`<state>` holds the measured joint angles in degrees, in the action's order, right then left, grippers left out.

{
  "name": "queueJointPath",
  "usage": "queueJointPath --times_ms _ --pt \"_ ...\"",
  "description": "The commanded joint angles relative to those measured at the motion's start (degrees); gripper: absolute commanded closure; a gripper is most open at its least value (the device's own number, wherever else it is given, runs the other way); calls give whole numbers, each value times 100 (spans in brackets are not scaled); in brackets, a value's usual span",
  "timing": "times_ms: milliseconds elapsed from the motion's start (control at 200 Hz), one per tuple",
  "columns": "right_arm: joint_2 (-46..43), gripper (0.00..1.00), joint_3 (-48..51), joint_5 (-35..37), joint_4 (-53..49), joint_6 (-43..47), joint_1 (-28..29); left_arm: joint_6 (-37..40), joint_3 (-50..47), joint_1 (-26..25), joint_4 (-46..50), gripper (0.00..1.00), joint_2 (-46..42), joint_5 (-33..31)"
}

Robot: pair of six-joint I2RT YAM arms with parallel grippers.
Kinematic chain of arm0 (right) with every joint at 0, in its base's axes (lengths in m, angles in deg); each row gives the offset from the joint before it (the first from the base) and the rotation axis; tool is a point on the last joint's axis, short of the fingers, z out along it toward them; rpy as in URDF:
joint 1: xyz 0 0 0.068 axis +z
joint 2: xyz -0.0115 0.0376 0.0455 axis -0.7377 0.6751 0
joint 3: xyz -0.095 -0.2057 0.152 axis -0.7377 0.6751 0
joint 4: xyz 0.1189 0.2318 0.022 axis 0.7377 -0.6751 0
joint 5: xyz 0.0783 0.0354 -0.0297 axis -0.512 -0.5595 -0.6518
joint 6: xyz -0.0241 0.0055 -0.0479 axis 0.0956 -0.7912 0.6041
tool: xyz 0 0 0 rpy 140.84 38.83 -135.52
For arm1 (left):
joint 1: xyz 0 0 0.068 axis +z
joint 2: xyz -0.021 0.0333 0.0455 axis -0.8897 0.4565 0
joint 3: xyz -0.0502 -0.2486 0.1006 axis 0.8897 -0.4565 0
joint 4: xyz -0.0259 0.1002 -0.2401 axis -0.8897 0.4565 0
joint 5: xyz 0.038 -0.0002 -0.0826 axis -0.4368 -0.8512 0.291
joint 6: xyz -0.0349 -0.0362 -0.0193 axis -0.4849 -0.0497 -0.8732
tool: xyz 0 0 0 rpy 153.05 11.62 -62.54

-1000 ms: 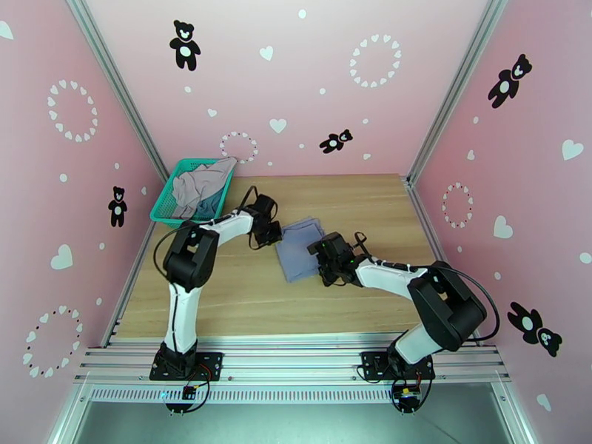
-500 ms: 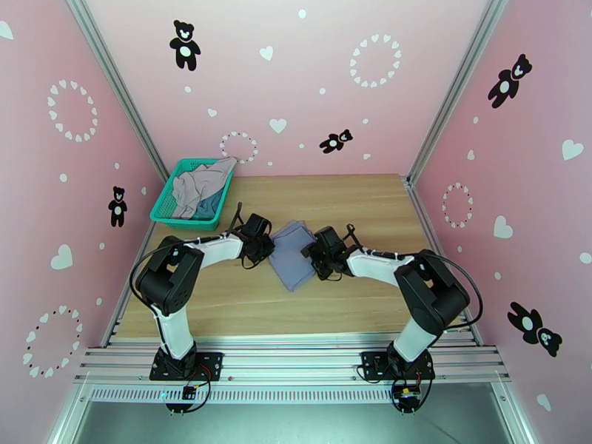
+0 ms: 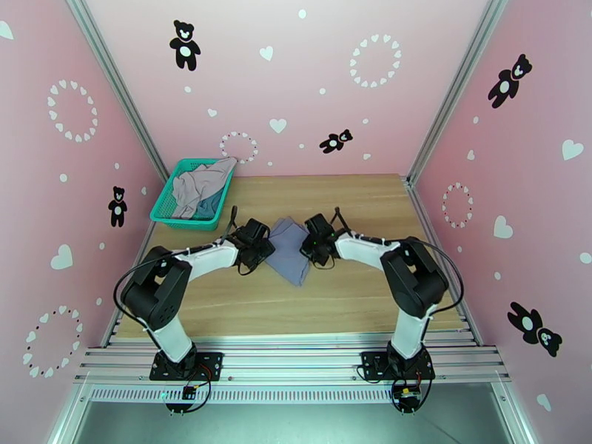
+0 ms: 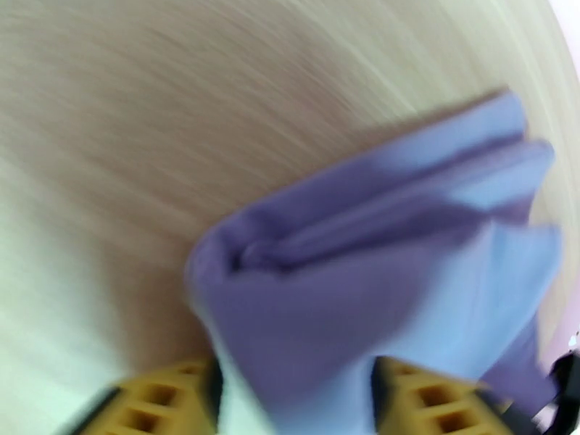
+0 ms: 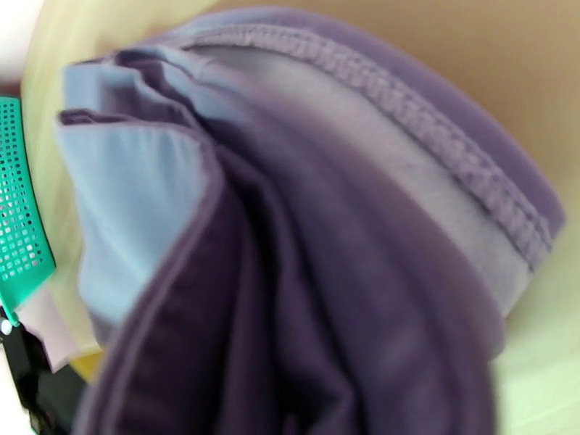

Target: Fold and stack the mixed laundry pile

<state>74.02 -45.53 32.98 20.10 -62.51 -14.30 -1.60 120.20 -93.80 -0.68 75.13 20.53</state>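
Top external view: a green mesh basket [image 3: 185,220] at the far-left corner of the worktop [image 3: 355,209] holds the pale mauve-grey garment [image 3: 200,183] and the teal-blue top [image 3: 209,207]. The grey-lavender garment [image 3: 288,251] lies mid-worktop between both arms. Here the left claw [image 3: 268,249] is open over its edge; the right claw [image 3: 305,248] meets the cloth, its grip impossible to tell.
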Motion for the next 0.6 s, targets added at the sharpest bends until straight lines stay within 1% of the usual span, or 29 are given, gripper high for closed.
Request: queueJointPath --times_ms 0,60,145,270,375,445,525,595 --pt "643 100 -1403 531 -1368 2083 -178 416 266 -19 724 17 -468 -594" --pt "959 100 -2000 634 -1649 2627 -298 613 385 -24 894 15 -660 -761" --pt "1371 100 -2603 630 -1717 3117 -532 868 543 -22 1161 13 -890 -1006" --pt "1999 100 -3490 246 -1728 3594 -871 1149 699 -17 1454 12 -1085 -1224" --pt "2685 100 -4528 -54 -2033 4102 -1005 1265 719 -21 1530 12 -1147 -1225" --pt "3249 100 -5458 -85 -2523 4550 -1037 1319 710 -23 1533 12 -1150 -1167" --pt "3807 100 -6418 81 -3090 5010 -1054 1360 702 -19 1567 12 -1149 -1105" --pt "4068 100 -6835 260 -3259 5287 -1093 1393 673 -22 1595 12 -1165 -1073"
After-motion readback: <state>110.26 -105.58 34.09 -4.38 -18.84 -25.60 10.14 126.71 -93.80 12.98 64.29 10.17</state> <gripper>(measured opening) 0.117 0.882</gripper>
